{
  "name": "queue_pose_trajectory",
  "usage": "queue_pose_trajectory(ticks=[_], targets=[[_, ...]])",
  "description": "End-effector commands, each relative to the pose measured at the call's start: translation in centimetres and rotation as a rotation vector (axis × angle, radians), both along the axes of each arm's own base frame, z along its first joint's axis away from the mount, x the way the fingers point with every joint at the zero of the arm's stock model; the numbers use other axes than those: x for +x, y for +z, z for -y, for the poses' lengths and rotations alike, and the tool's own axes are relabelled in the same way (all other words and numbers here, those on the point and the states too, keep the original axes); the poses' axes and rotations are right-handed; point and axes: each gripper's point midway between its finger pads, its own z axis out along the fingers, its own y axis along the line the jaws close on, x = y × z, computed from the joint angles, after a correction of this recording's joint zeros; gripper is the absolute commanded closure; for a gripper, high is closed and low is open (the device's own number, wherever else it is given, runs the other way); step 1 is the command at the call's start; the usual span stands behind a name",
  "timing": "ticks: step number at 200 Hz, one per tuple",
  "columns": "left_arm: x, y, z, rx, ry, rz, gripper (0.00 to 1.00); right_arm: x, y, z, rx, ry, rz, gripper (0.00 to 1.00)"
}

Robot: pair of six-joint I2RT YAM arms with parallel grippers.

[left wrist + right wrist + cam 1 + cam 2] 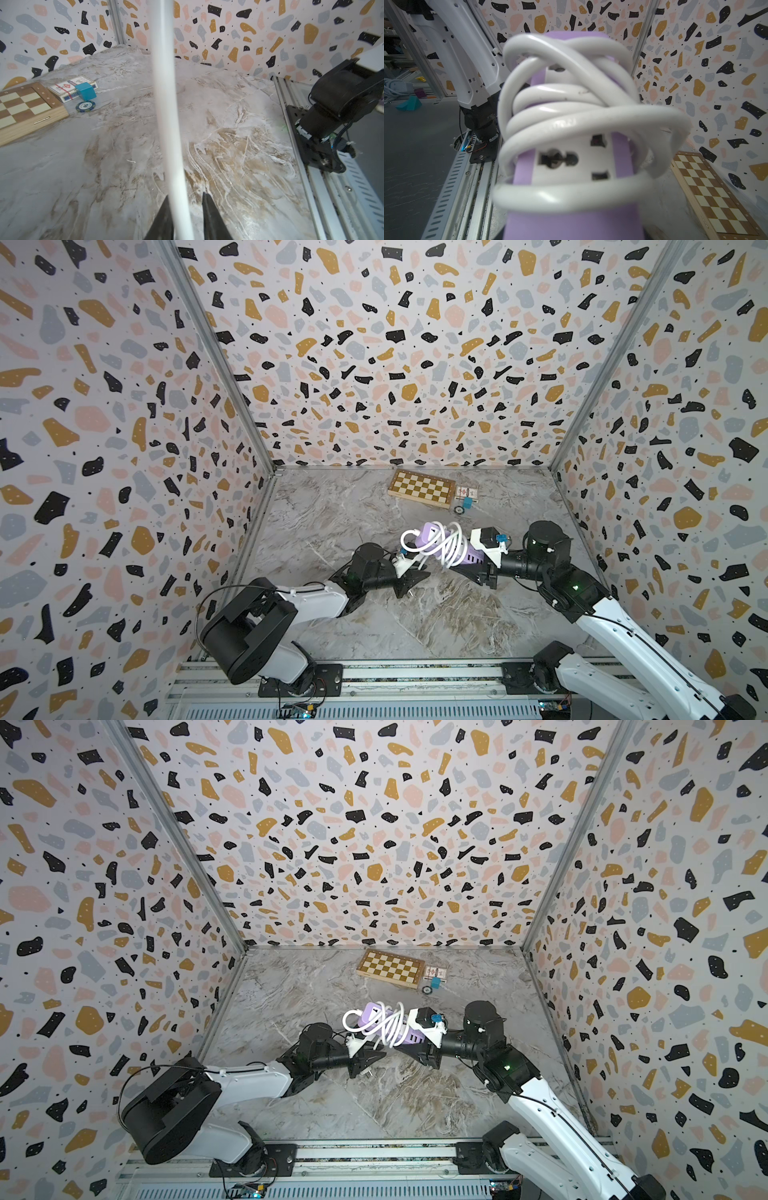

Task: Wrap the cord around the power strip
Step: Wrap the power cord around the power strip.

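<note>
Mid-table, clear of the marble top [374, 510], the power strip [430, 530] hangs tilted in my right claw [478, 568]. That claw is clenched on the strip's port end. Its fingers are hidden in the right wrist view, so I read the grip from both top views. The cord [451, 545] loops several loose, crossing turns around the strip, over the sockets. One strand runs down to my left claw [415, 578]. In the left wrist view it passes between my fingers [209, 220], touching one, with a sliver of gap at the other. Can't tell if it's pinched or slack. Chessboard [420, 487], card deck [466, 492], blue block [467, 502] and poker chip [459, 510] sit near the back wall, well apart from the strip.
</note>
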Motion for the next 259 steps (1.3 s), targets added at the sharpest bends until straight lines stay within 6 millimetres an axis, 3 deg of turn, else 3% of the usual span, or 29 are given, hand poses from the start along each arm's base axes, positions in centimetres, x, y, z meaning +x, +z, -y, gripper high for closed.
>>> queue_pose_trajectory(ticks=[1,39,75,104,138,173,212,231,259], targets=[[-0.1,-1.0,0.2,0.044,-0.007,-0.008,0.83,0.1,4.0,0.4,0.080,-0.022,0.101,1.00],[-0.6,-0.8,0.8,0.051,-0.018,0.009,0.98,2.2,4.2,1.3,0.072,-0.140,0.087,1.00],[-1.9,1.3,0.5,0.151,-0.001,0.138,1.00,7.1,2.2,5.2,0.008,-0.416,0.020,1.00],[-2.9,4.5,-0.7,0.211,0.023,0.270,1.00,10.0,-0.6,9.0,-0.050,-0.597,-0.061,1.00],[-6.0,9.9,-1.0,0.235,-0.071,0.469,1.00,11.3,-4.0,10.2,-0.134,-0.668,-0.125,1.00],[-5.8,15.2,-1.7,0.297,-0.074,0.618,1.00,10.1,-5.9,8.8,-0.188,-0.608,-0.144,1.00],[-5.6,20.6,-1.3,0.345,-0.131,0.766,1.00,6.2,-10.0,4.2,-0.341,-0.422,-0.178,1.00],[-5.2,22.1,-1.0,0.380,-0.156,0.823,1.00,4.0,-11.1,2.0,-0.365,-0.318,-0.167,1.00],[-3.6,22.5,-0.8,0.489,-0.158,0.894,1.00,0.4,-12.1,-0.6,-0.378,-0.139,-0.151,1.00]])
